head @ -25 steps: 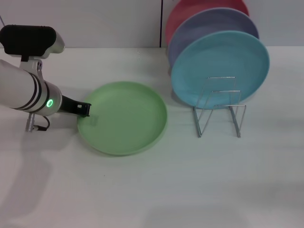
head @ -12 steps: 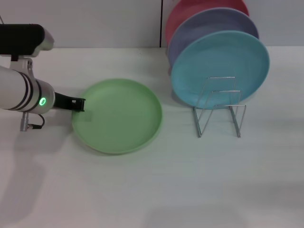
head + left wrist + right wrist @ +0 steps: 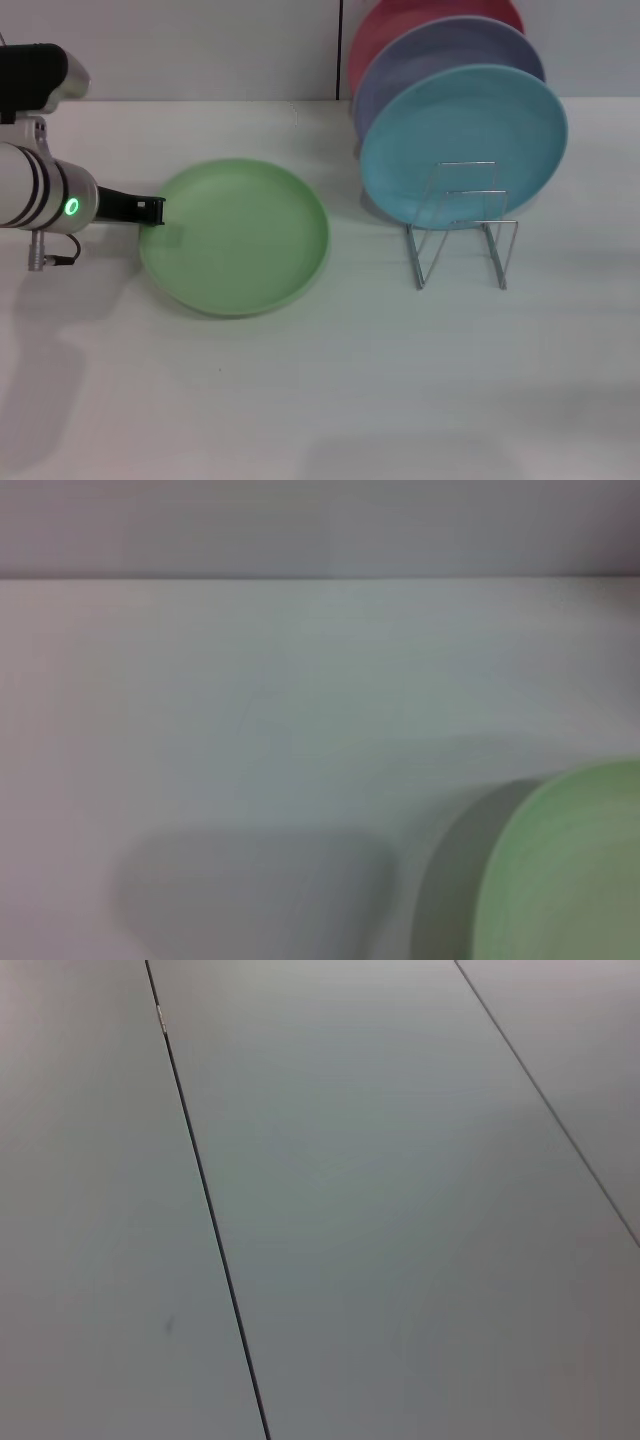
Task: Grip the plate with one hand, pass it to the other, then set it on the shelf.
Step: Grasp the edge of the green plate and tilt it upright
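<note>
The light green plate [image 3: 240, 240] lies left of centre on the white table in the head view. My left gripper [image 3: 155, 211] reaches in from the left and is shut on the plate's left rim. The plate's edge [image 3: 570, 870] also fills a corner of the left wrist view, casting a shadow on the table beside it. The shelf [image 3: 462, 235], a thin silver wire rack, stands to the right of the plate with its front loops bare. My right gripper is out of view; its wrist camera sees only grey panels with dark seams.
A light blue plate [image 3: 470, 130] stands upright in the back of the rack, with a purple plate [image 3: 420, 60] and a red plate [image 3: 400, 25] behind it. The white table [image 3: 350, 400] stretches wide toward me.
My left gripper has drawn back to the left and slightly away from me, and the green plate has come along with it, farther from the rack.
</note>
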You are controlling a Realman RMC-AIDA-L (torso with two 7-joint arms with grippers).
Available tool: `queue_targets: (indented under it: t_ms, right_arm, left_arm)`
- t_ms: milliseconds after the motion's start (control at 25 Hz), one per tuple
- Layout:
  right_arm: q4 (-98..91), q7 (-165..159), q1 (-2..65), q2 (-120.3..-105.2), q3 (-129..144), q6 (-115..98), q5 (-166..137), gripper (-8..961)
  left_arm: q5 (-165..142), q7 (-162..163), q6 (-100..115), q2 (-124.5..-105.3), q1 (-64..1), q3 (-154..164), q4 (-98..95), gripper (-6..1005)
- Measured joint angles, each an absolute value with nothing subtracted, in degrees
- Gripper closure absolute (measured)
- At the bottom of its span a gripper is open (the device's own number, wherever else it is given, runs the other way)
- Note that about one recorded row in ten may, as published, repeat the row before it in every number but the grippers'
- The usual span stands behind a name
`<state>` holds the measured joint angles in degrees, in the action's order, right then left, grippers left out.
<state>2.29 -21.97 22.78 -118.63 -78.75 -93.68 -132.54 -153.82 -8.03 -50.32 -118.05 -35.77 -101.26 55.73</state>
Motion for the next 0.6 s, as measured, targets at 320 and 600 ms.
queue_targets:
  t_ms: [320, 600]
  right_arm:
    - [2.3, -22.0, 23.0, -118.73, -78.7, -93.5, -132.5, 328]
    - [2.3, -22.0, 23.1, -118.74, -78.7, -93.5, -132.5, 328]
  left_arm:
    - [-148.2, -15.1, -50.3, -118.01, -35.6, -106.2, 54.2, 957]
    - [-144.1, -19.6, -50.2, -117.98, -35.5, -109.1, 52.8, 962]
